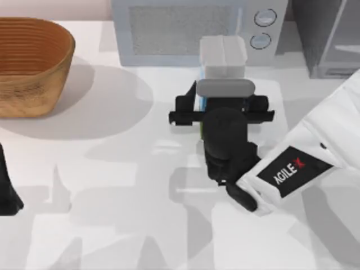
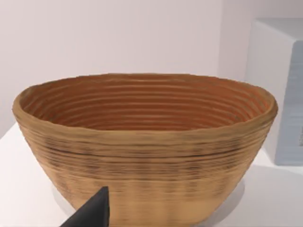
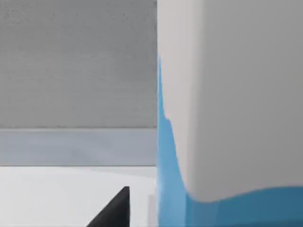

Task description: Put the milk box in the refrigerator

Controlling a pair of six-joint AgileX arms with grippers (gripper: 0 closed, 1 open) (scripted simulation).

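Note:
The milk box (image 1: 223,56) stands upright in front of the microwave, its white gabled top facing up and a strip of blue side showing beneath. My right gripper (image 1: 223,106) reaches in from the right and sits low against the box's near side, open, with a black finger on either side of the carton. In the right wrist view the milk box (image 3: 227,118) looms very near, and one dark fingertip (image 3: 116,212) stands a small gap away from its blue edge. The refrigerator (image 1: 332,39) is the dark grey cabinet at the back right corner.
A pale blue-grey microwave (image 1: 185,28) with two round knobs stands directly behind the carton. A woven basket (image 1: 28,62) sits at the back left, also the basket (image 2: 142,142) in the left wrist view. My left gripper (image 1: 7,194) is parked at the left edge.

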